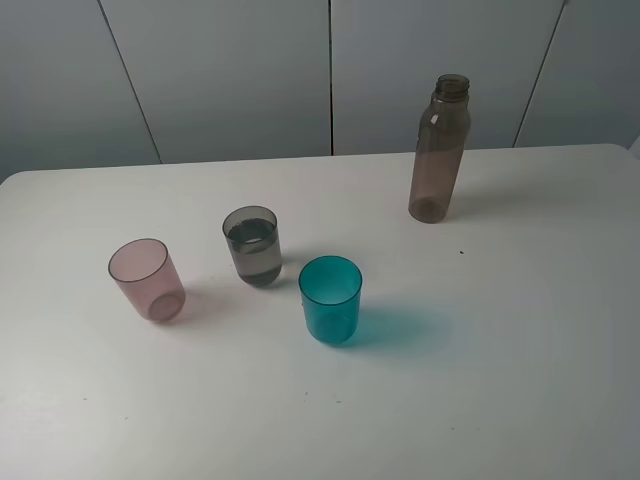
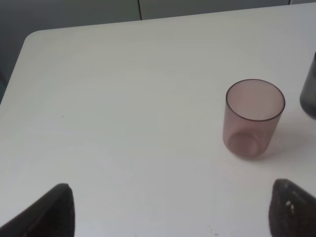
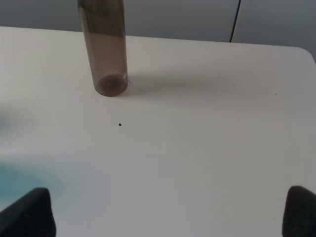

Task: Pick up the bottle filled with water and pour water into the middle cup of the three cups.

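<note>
The smoky brown bottle stands upright and uncapped at the back right of the white table. Three cups sit in a slanted row: pink, smoky grey middle cup holding some water, and teal. Neither gripper shows in the exterior high view. In the left wrist view my left gripper is open, its dark fingertips wide apart, with the pink cup well ahead of it. My right gripper is also open and empty, a fair distance short of the bottle.
Grey wall panels rise just behind the table's far edge. A small dark speck lies on the table in front of the bottle. The table's rounded left corner shows in the left wrist view.
</note>
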